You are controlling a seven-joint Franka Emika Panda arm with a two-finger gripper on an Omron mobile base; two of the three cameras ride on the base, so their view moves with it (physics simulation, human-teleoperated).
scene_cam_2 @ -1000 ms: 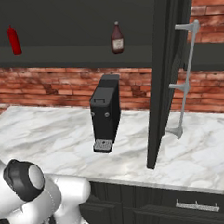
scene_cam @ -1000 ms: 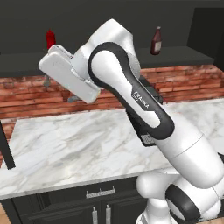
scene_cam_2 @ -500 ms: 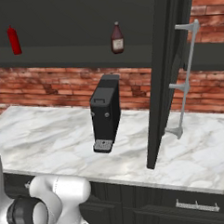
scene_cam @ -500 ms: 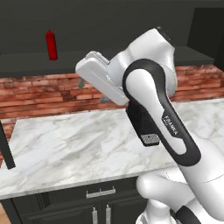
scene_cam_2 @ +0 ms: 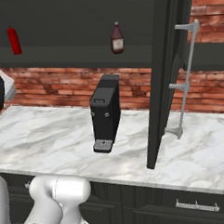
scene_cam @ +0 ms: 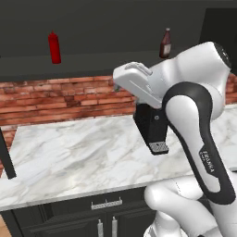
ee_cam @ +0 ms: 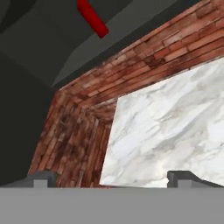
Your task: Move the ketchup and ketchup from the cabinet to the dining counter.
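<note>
Up on the cabinet shelf (scene_cam_2: 74, 57), both bottles stand untouched. Swinging right since a moment ago, the hand (ee_cam: 111, 178) now faces the brick wall, fingers wide, empty.

Red brick wall (scene_cam: 69, 97) — marble worktop (scene_cam: 78, 152) below.

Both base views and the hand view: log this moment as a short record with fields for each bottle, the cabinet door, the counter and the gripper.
red ketchup bottle: upright on the cabinet shelf, left part
maroon ketchup bottle: upright on the same shelf, farther right
cabinet door: swung open, silver bar handle facing right
marble worktop: carries a black coffee machine
gripper: fingertips apart, nothing between them, tilted view toward the brick wall
</note>
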